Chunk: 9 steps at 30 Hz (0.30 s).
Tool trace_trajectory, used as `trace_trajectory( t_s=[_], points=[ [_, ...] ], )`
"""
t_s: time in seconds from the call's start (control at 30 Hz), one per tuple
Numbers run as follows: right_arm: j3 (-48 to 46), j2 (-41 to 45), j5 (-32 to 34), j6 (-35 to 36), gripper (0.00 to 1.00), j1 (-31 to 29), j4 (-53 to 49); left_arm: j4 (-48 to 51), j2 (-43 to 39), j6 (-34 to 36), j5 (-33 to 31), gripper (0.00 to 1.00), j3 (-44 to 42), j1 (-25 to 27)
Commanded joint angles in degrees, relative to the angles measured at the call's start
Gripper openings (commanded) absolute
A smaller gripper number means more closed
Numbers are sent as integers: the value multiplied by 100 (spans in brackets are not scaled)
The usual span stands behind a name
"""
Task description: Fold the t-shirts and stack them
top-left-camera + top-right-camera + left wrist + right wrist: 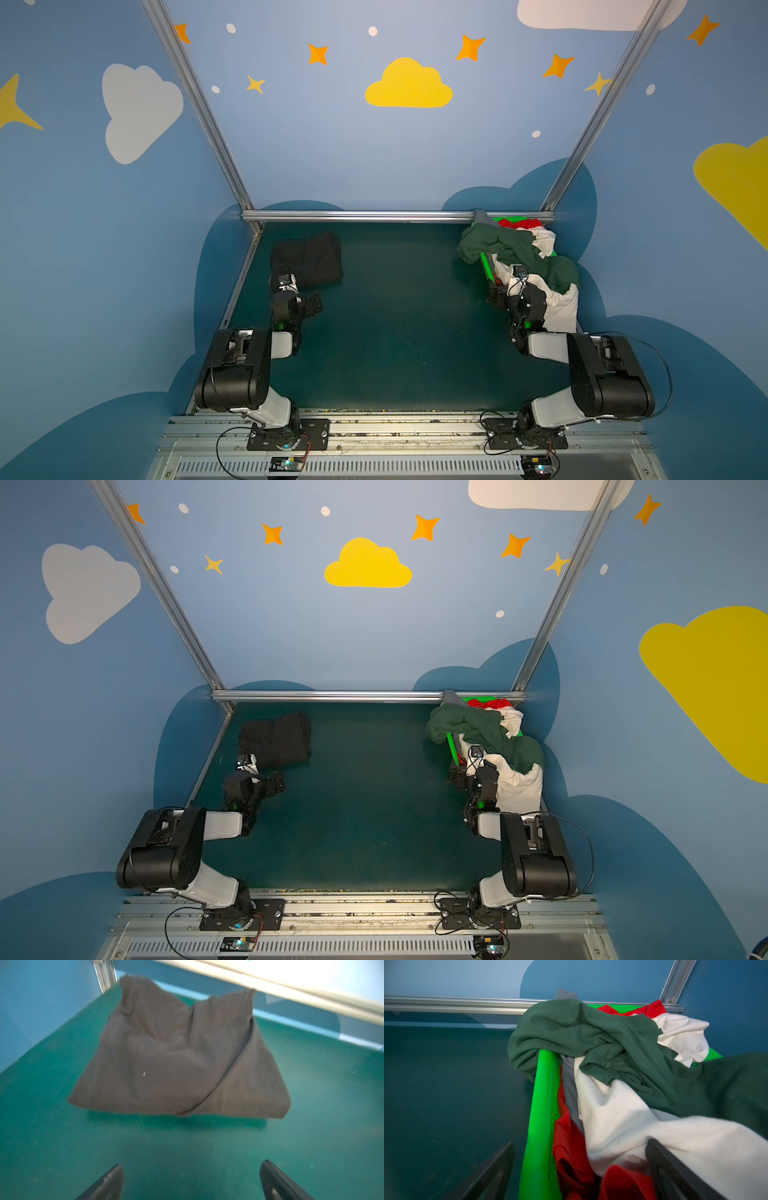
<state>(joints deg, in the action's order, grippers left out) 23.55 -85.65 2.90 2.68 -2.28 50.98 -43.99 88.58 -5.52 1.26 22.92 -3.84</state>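
Black t-shirt (307, 259): plain black in both top views, charcoal grey in the left wrist view, no print.
Basket (544, 1105): bright green plastic, wall dotted with small perforations.
Dark green t-shirt (581, 1032): plain.
White t-shirt (623, 1122): cream cast, a few faint specks.
Red t-shirt (571, 1157): plain, bright.
Grey cloth (570, 1088): plain.
Table mat (395, 332): dark teal-green, faintly scuffed.
Walls (332, 145): blue, with yellow and white clouds, orange stars, white dots.
Robot arms (232, 374): black and white.
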Motion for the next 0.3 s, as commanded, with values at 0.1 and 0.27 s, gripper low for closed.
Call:
trace_trajectory(
  t_s=[0.1,0.27],
  points=[
    [39,-101,-258,-165,97,-48,-711,0,-99,77,-38,100,73,38],
    [25,-88,-256,-166,97,-53,-674,0,-110,77,-43,100,66,38]
  ],
)
